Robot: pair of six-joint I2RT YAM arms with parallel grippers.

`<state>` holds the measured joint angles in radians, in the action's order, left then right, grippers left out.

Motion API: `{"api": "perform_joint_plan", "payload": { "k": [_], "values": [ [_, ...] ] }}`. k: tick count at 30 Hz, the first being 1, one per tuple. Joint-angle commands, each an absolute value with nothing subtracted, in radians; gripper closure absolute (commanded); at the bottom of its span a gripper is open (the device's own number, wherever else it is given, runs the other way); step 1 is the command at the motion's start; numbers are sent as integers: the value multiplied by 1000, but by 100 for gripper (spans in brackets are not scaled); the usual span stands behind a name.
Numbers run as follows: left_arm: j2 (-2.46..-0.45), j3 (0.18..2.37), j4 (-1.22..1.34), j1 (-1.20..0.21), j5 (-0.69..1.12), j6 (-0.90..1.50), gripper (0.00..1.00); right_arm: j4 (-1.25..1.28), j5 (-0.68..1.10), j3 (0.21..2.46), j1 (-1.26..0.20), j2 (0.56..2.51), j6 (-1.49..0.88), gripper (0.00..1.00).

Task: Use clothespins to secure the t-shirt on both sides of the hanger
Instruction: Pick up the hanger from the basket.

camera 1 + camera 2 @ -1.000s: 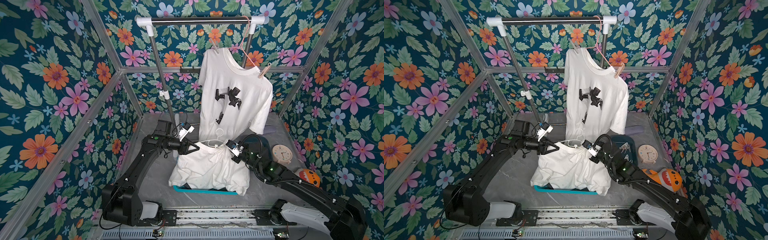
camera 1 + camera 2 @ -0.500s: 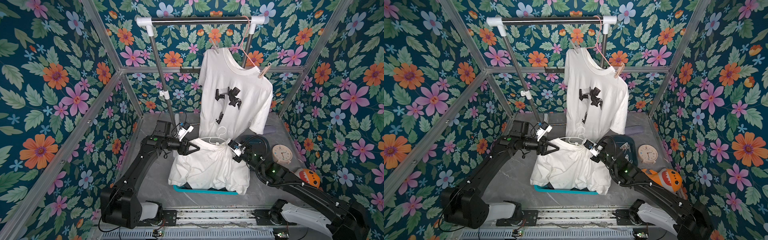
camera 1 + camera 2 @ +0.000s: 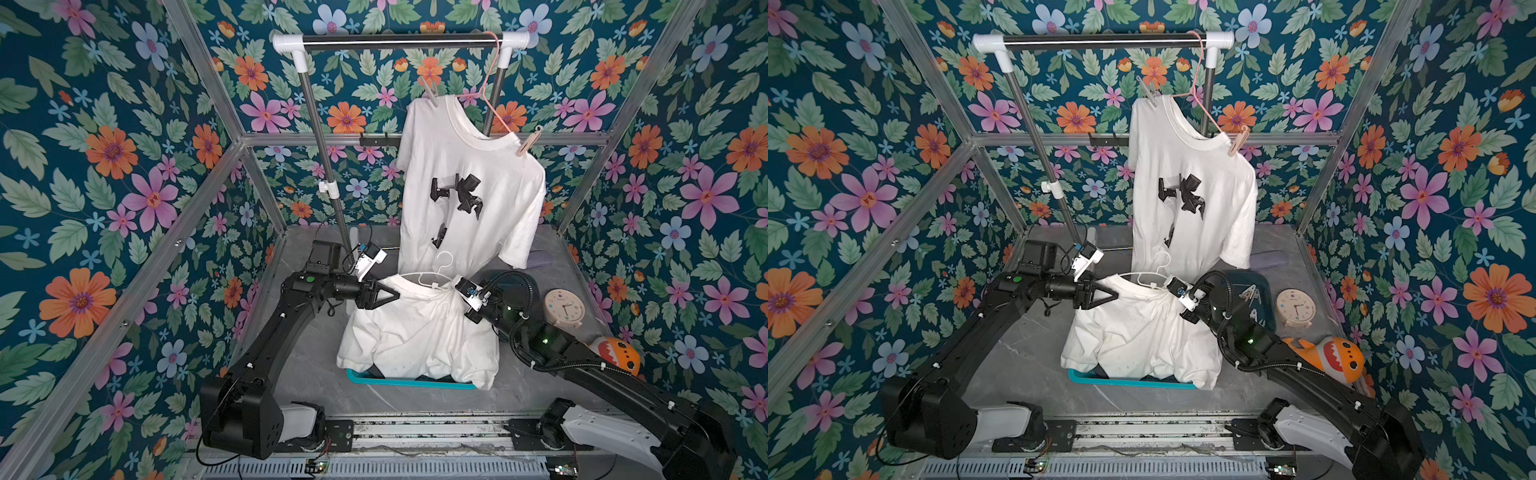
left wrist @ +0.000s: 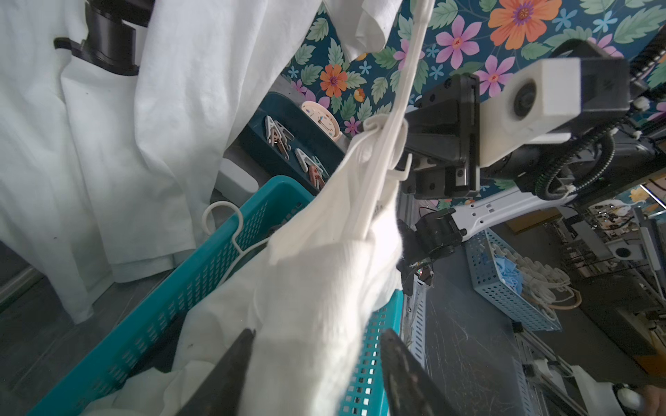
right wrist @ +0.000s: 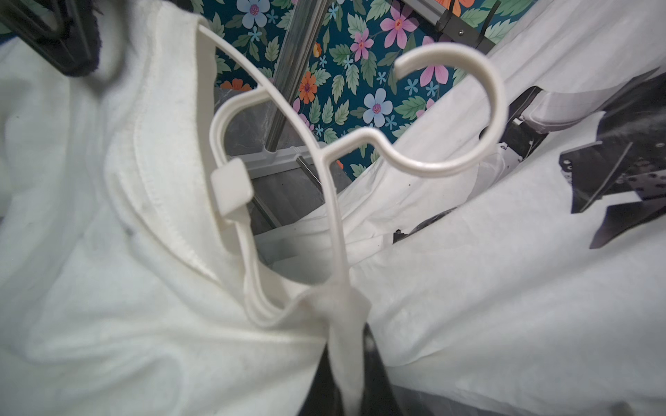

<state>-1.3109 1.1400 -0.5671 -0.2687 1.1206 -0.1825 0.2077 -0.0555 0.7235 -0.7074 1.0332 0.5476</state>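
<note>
- Left gripper point(image 3: 390, 296): the jaws stand apart astride the shoulder of the t-shirt point(image 3: 415, 332) on its own side. The left wrist view shows a gap beside the cloth, so it is judged to carry nothing. That end of the hanger point(image 5: 230, 187) appears unsupported.
- Right gripper point(image 5: 346, 363): clamped shut on the other hanger end, with bunched cloth caught in the grip. This is the sole hold, at one extremity. Risk: the hanger pivots about it and dips, and the shirt slides off toward the teal basket point(image 4: 201, 273) beneath.
- Clothespins point(image 4: 277, 135): none in either gripper. They lie in the dark tray point(image 4: 252, 144) on the tabletop point(image 3: 307, 357), partly hidden by the right arm in both top views. Neither shoulder is pinned. Risk: fetching one means the left arm reaching across the shirt, or the right letting go of the hanger.
- The clamp occupies the spot where a pin belongs. Risk: a pin set beside it bites gathered cloth only and misses the hanger arm.
- The hanger hook lies close to the hem of the second shirt point(image 3: 469, 187) hanging on the rail. Risk: it snags on any lift.
</note>
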Motion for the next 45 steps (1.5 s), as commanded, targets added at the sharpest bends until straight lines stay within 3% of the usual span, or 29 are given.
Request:
{"api": "perform_joint_plan", "payload": {
  "k": [1, 5, 6, 8, 11, 19, 28, 39, 45],
  "values": [
    [-1298, 1132, -498, -270, 1123, -143, 95, 284, -68, 732, -709, 1043, 549, 81],
    [-1289, 1126, -486, -272, 1109, -140, 96, 297, -75, 741, -709, 1049, 549, 73],
    [-1287, 1125, -484, -273, 1106, -140, 96, 299, -75, 742, -709, 1051, 546, 68],
    [-1287, 1125, -483, -273, 1086, -138, 99, 300, -78, 745, -709, 1054, 540, 43],
    [-1283, 1120, -485, -274, 1054, -141, 100, 265, -68, 763, -708, 1058, 527, 52],
    [-1220, 1094, -422, -275, 925, -130, 100, 36, 38, 852, -691, 1046, 439, 33],
    [-1196, 1087, -365, -275, 856, -132, 100, -361, 304, 1048, -662, 1064, 283, 31],
    [-1118, 1035, -330, -276, 832, -196, 100, -136, 464, 853, -500, 1003, 169, 34],
    [-1074, 994, -276, -275, 861, -211, 100, -140, 615, 880, -471, 1058, 135, 42]
  ]
}}
